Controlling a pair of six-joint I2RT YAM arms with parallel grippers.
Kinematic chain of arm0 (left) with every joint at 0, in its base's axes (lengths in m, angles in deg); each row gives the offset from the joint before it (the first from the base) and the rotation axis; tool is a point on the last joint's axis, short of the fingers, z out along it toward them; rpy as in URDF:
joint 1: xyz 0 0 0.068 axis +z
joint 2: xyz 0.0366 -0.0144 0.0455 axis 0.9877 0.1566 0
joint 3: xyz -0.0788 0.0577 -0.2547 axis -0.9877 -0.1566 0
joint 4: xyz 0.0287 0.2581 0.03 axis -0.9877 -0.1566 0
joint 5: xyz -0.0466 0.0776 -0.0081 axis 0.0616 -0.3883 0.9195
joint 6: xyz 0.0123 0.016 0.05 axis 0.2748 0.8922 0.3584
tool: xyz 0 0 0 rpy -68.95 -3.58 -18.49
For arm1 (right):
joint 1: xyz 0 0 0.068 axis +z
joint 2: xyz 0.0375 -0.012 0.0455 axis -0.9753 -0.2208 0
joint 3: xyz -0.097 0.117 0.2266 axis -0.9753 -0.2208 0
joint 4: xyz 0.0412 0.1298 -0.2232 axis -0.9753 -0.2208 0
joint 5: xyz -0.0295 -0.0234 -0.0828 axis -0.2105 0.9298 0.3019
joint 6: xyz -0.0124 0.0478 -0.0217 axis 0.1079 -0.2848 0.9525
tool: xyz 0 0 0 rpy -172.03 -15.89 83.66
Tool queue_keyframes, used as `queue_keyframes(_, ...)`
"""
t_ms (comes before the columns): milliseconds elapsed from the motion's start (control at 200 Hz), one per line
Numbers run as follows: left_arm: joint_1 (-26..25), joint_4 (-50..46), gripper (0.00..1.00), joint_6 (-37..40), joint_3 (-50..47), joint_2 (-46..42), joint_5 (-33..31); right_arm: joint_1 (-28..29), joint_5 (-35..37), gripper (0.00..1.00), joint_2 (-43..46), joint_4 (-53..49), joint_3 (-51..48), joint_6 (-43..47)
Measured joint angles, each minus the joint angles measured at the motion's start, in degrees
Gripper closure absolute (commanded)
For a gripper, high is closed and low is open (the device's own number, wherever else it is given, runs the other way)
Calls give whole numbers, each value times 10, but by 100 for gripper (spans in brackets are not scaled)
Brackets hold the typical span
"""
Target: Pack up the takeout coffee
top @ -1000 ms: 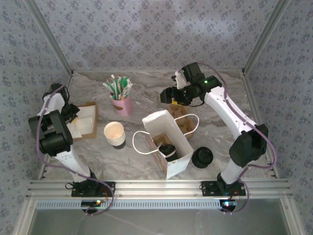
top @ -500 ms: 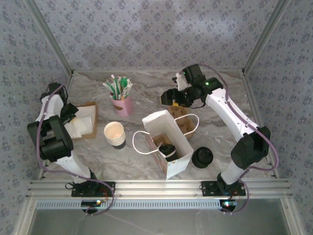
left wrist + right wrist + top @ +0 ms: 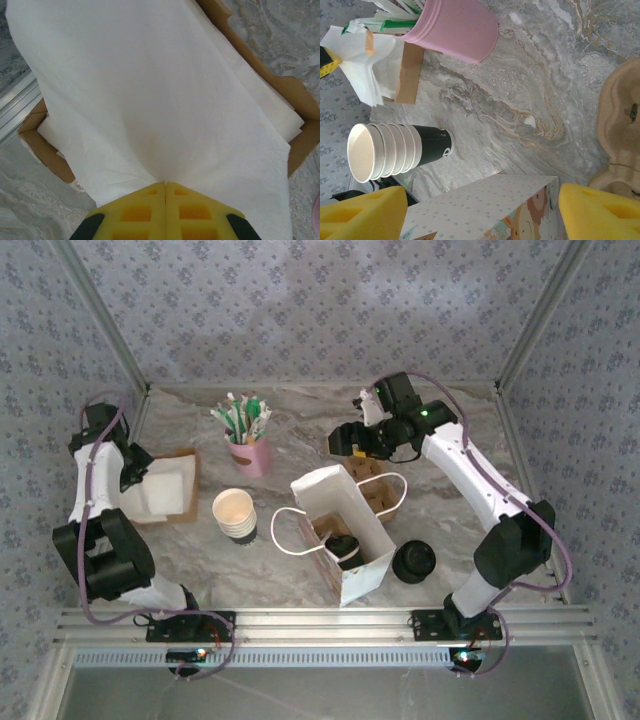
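Coffee cup (image 3: pixel 343 546) sits inside the bag (image 3: pixel 332 492); right jaws gape, well apart.

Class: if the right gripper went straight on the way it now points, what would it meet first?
Probably the grey marble tabletop, between the round pink cup and the stack of white paper cups. The right gripper's open yellow fingers flank the patterned white paper bag, which it might graze; depth is unclear.

Pink cup (image 3: pixel 455 27) (marbled grey table (image 3: pixel 545 75)).
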Motion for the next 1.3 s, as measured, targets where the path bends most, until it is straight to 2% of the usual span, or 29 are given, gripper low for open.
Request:
queue_keyframes(555, 0, -40, 100, 5, 53, -40, 26, 0, 0, 18, 14, 9, 1, 0)
queue_keyframes(819, -25, -77, 100, 9, 129, -82, 50, 0, 0, 18, 33, 12, 19, 0)
queue_keyframes(1059, -67, -111, 100, 19, 199, -102, 98, -1, 0, 17, 59, 25, 29, 0)
queue_keyframes(1299, -108, -127, 100, 23, 243, -114, 181, -1, -5, 16, 96, 54, 39, 2)
